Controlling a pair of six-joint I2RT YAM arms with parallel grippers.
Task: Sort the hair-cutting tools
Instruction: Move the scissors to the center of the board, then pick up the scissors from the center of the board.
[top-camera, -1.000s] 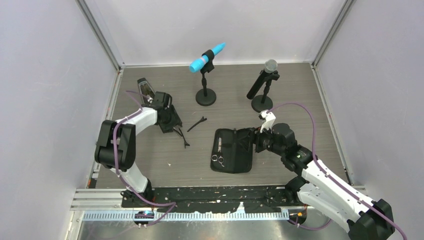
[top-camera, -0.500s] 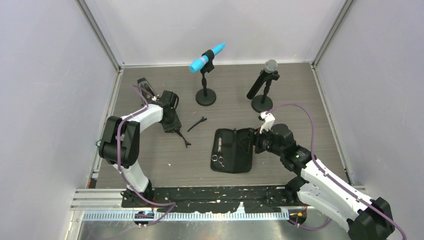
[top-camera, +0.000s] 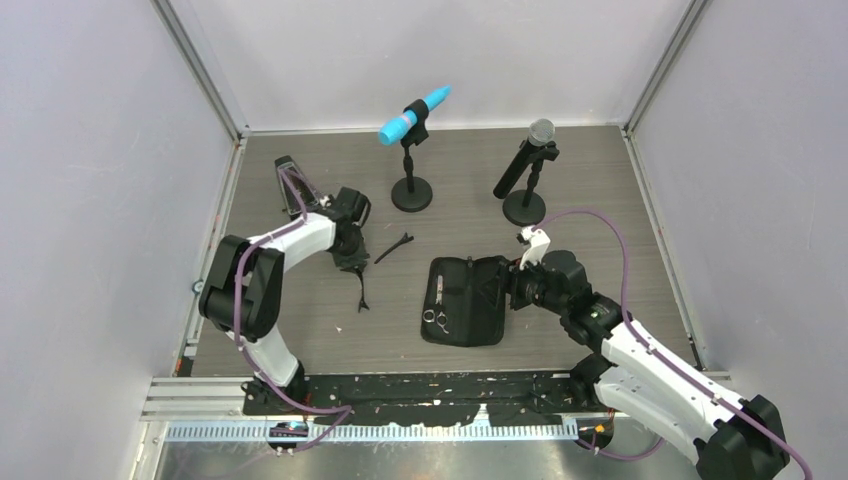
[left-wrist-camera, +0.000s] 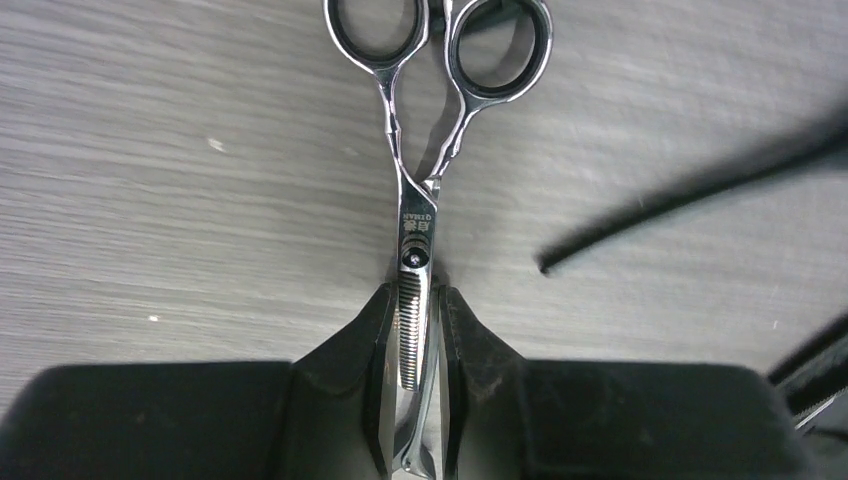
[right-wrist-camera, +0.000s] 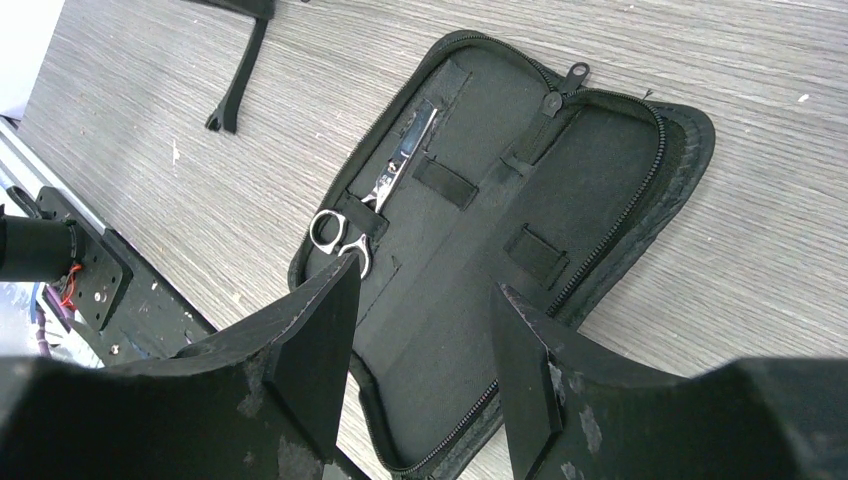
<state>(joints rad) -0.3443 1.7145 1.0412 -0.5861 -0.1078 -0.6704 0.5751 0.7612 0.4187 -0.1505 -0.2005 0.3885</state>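
The left gripper (left-wrist-camera: 417, 305) clamps the scissors (left-wrist-camera: 412, 222) blades; perhaps a clip (left-wrist-camera: 690, 203) beside.

scissors (left-wrist-camera: 413, 225) silver, blk rings | case (right-wrist-camera: 450, 300) blk | tbl (top-camera: 310, 330) grey woodgrain

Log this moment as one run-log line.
left tool: shut on scissors, at blades | right tool: open, empty, at open case edge | second scissors: in case | clip: on table

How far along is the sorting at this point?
Done: the first scissors sit strapped in the open case. In hand: the left gripper pinches the second scissors by the blades. Left: stowing those, then the hair clip lying on the table. The right gripper hovers open by the case, holding nothing.
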